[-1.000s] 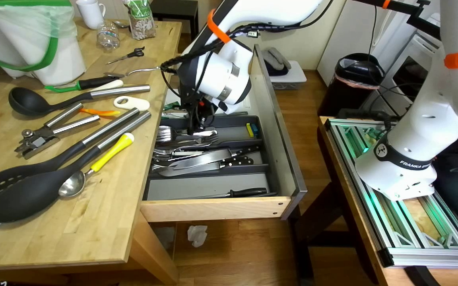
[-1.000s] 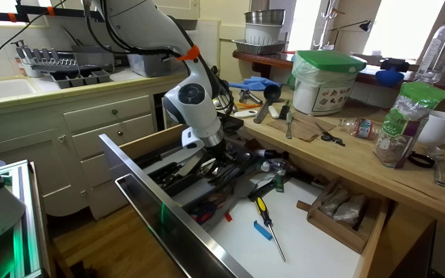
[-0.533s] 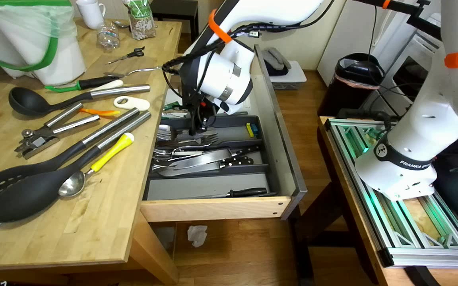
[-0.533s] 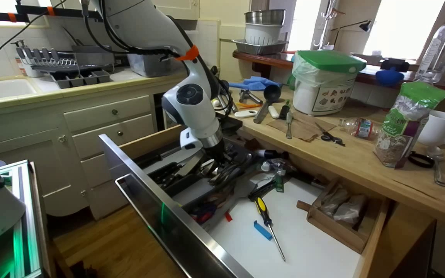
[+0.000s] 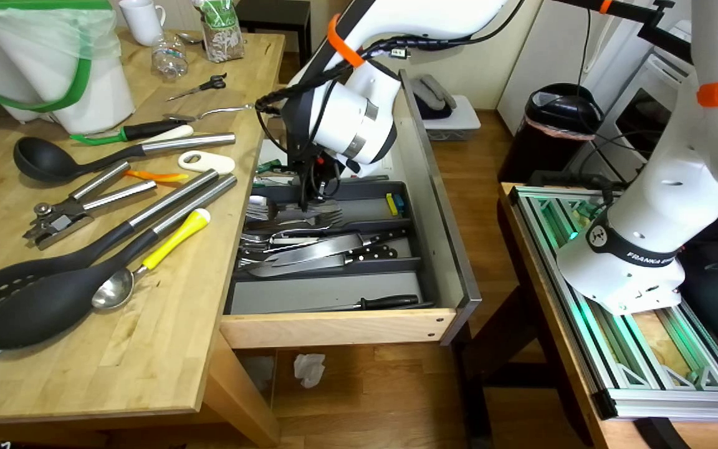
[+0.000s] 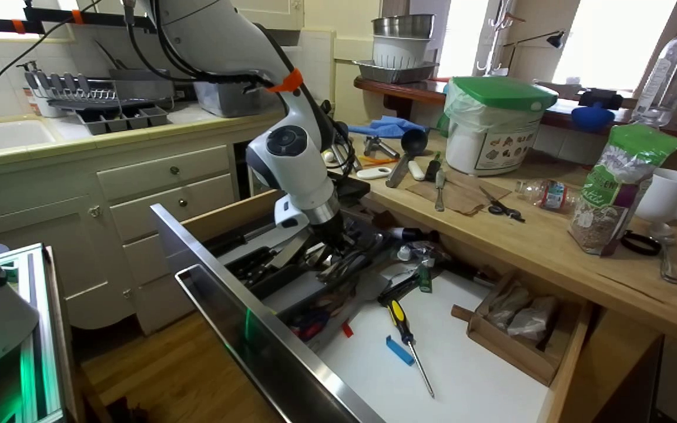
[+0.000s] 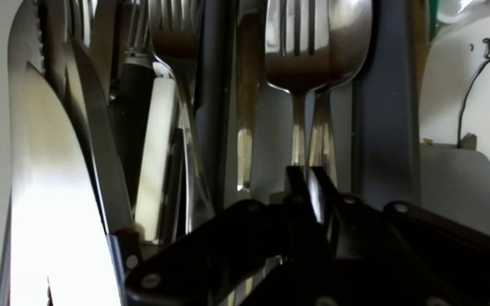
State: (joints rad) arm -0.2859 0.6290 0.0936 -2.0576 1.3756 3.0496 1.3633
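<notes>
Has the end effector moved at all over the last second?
Yes, slightly: in an exterior view, the end effector has shifted away from the edge of the wooden table, towards the drawer front.

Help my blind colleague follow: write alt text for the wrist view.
A black two-fingered tool, shut to a narrow gap, is at the handles of a silver four-tined fork and a rounded silver spoon; any grip is unclear. A broad steel knife blade lies at left.
</notes>
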